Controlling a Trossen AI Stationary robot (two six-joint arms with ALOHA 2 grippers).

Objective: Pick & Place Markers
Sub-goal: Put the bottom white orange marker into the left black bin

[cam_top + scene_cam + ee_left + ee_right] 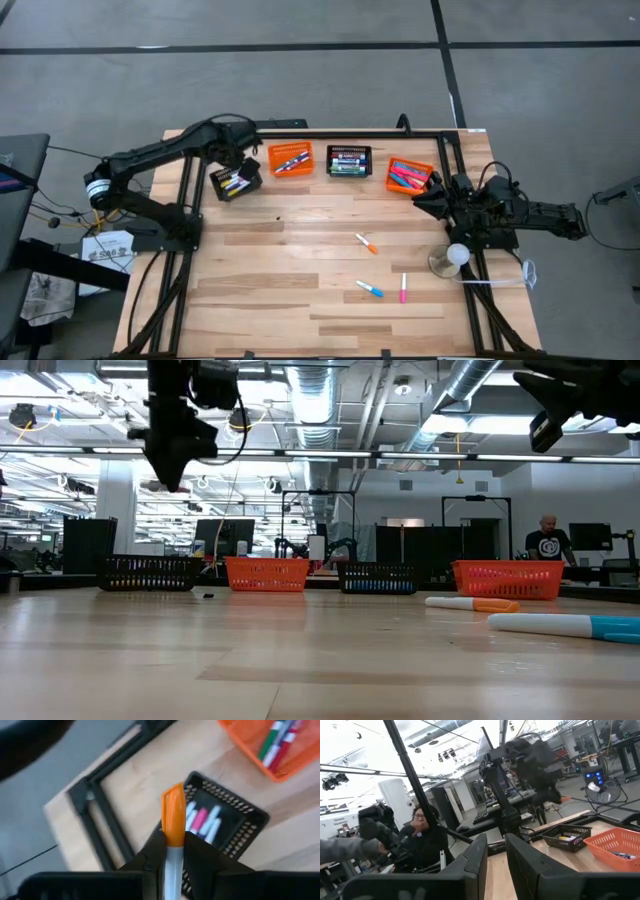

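Orange and black mesh baskets stood in a row along the far side of the wooden table (300, 300): a black basket (236, 183) at the left holding pink, white and yellow markers, an orange basket (290, 158) with red, green and white ones, a second black basket (349, 161) packed with markers of several colours, and another orange basket (409, 176) of pink, red and blue ones. The left end effector (174, 845) hung above the left black basket, clamped on an orange-capped white marker (173, 822). Three loose markers (368, 243) lay well apart on the open boards toward the right. The right end effector (495, 855) waited at the table's right edge, fingers nearly together, holding nothing
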